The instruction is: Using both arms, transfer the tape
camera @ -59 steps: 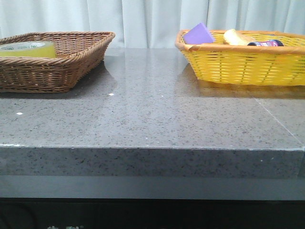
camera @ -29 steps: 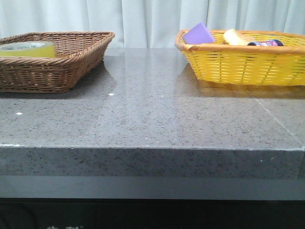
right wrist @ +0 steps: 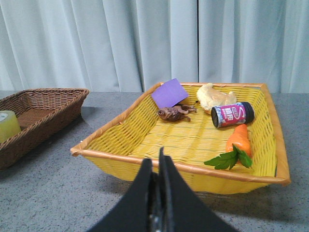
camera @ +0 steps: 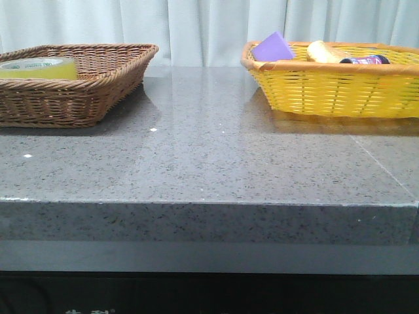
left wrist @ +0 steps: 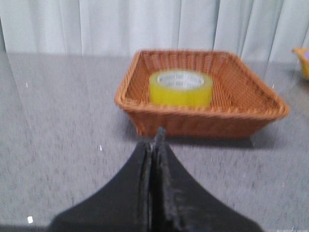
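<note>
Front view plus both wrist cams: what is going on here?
Nothing is being handled. The wide roll of translucent yellow packing tape lies flat in the brown wicker basket. The left gripper faces that basket, shut and empty. The right gripper, also shut, faces the yellow wicker basket of small items.

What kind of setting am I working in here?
Likely a staged lab tabletop: a grey stone-look counter, pale curtains behind, and two wicker baskets, brown holding the tape, yellow holding toy props.

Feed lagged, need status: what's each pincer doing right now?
Left pincer: closed, empty, short of the tape.
Right pincer: closed, empty.
</note>
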Robot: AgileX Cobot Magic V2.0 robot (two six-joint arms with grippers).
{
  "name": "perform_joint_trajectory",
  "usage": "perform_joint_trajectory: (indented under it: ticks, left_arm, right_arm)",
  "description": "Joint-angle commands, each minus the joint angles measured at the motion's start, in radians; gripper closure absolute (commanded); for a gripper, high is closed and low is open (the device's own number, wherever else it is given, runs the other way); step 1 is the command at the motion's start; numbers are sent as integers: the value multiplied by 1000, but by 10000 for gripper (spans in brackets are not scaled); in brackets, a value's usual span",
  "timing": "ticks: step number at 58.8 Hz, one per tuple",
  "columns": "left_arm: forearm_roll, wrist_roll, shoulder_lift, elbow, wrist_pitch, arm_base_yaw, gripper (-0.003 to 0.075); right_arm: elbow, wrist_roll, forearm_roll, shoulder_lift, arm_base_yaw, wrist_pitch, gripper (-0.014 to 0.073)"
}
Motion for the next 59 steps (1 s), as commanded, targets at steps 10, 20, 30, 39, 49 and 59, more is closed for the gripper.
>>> perform_joint_trajectory:
  ticks: [10, 20, 30, 39, 49, 59]
  left_arm:
    - [-15, -8, -20, 104, -149, 4, 740]
    - [-15, -8, -20, 210, -221, 4, 740]
    - [-15, -9, -20, 237, -251, 4, 740]
    - [-15, -9, -20, 237, -252, 4, 740]
    - [-15, -9, -20, 237, -252, 4, 740]
    - [-15, -9, -20, 237, -252, 4, 740]
  right_arm:
    - [-28, -6, -9, 7, -7, -78, 715]
    - [-28, -6, -9, 7, -7, -78, 715]
    - [-28, -6, -9, 7, -7, -77, 715]
    - [-28, -6, -9, 7, -7, -76, 715]
    - [-28, -6, -9, 7, -7, -76, 715]
    - [-28, -6, -9, 7, -7, -76, 715]
